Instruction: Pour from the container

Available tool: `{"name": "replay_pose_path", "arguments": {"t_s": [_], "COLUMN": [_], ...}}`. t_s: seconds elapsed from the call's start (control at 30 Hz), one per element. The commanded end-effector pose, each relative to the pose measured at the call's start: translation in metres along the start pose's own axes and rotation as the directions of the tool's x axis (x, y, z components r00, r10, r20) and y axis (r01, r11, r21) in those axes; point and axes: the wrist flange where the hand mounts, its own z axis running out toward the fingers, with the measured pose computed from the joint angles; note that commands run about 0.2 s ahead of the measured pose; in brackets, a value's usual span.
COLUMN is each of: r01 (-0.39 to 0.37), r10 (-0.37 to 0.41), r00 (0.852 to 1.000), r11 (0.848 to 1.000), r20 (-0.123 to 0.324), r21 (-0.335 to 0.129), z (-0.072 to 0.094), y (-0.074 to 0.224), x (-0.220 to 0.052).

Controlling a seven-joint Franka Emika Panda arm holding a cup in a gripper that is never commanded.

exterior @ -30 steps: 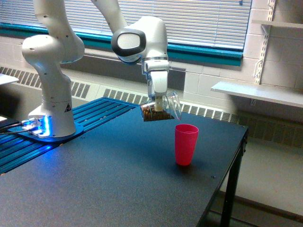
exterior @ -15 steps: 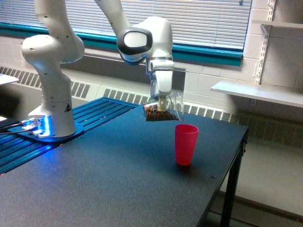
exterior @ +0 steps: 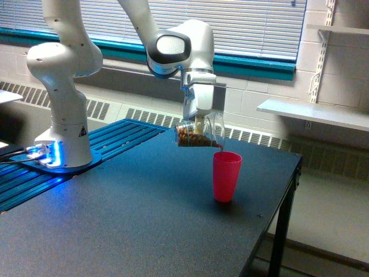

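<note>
Item: container (exterior: 199,135), clear, brown bits inside, clamped in our gripper (exterior: 199,122). We note it has tilted further since half a second ago, tipped on its side, mouth now just above the pink cup (exterior: 226,176) on the black table (exterior: 127,225).

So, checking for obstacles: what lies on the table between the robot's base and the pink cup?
Nothing: in the exterior view the black table is bare between the robot base and the pink cup.
</note>
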Motion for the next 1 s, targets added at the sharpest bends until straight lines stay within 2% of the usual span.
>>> {"name": "replay_pose_path", "arguments": {"t_s": [0.03,1.0], "r01": [0.006,0.067], "r10": [-0.006,-0.067], "r00": [1.0,0.998], "r11": [1.0,0.994], "r20": [-0.007,0.005], "r21": [-0.031,-0.087], "z": [-0.0043,-0.01], "y": [-0.0005,-0.0068], "x": [0.0033,0.0077]}}
